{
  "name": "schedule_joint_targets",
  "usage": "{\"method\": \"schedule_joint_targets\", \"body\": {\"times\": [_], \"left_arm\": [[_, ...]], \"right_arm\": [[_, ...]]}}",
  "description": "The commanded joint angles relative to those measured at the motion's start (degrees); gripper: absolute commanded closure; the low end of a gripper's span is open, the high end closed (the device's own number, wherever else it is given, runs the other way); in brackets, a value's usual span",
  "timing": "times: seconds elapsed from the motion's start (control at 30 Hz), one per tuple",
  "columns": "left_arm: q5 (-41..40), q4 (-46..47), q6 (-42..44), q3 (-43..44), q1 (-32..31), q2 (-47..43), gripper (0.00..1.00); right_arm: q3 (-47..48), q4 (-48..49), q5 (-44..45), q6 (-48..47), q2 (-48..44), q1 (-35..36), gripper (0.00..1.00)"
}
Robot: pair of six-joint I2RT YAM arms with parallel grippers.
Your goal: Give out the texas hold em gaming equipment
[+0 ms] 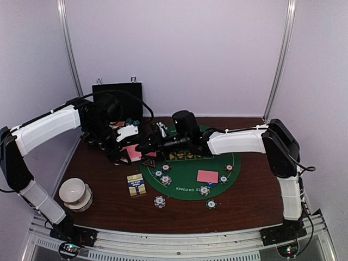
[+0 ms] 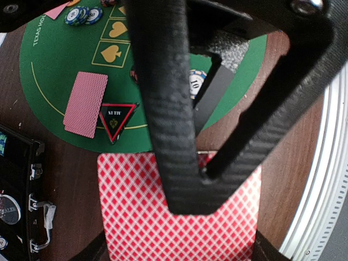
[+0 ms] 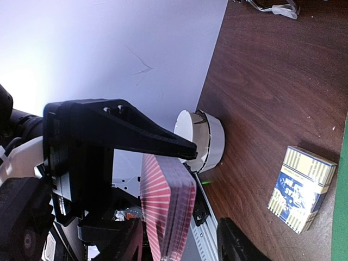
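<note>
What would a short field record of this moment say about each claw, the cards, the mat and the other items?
left claw: shut on deck of pink-backed cards
right claw: close to the deck; part open
green mat: bears pile of cards, red triangle marker, striped chips
card box: on the wood, left of the mat
black case: at the back wall

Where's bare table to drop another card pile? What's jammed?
Bare table right of the green mat, toward the right arm base; also the near strip between card box and white bowl. Crowded: the mat's back-left edge, where left gripper holds the card deck beside the right gripper.
</note>
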Motion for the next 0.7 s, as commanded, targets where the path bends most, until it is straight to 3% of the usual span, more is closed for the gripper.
{"method": "schedule_joint_targets", "body": {"times": [0.0,0.4,0.67], "left_arm": [[1.15,0.67,0.55,1.03,0.19,-1.51,1.00],[1.31,0.65,0.55,1.29,0.19,-1.82,1.00],[1.26,0.51,0.63,1.34,0.19,-2.00,1.00]], "right_arm": [[3.22,0.19,-0.59,-0.44,1.60,1.20,0.48],[6.38,-0.79,-1.67,0.09,5.69,1.73,0.47],[1.72,-0.96,-0.35,-0.98,3.29,-0.38,0.54]]}}
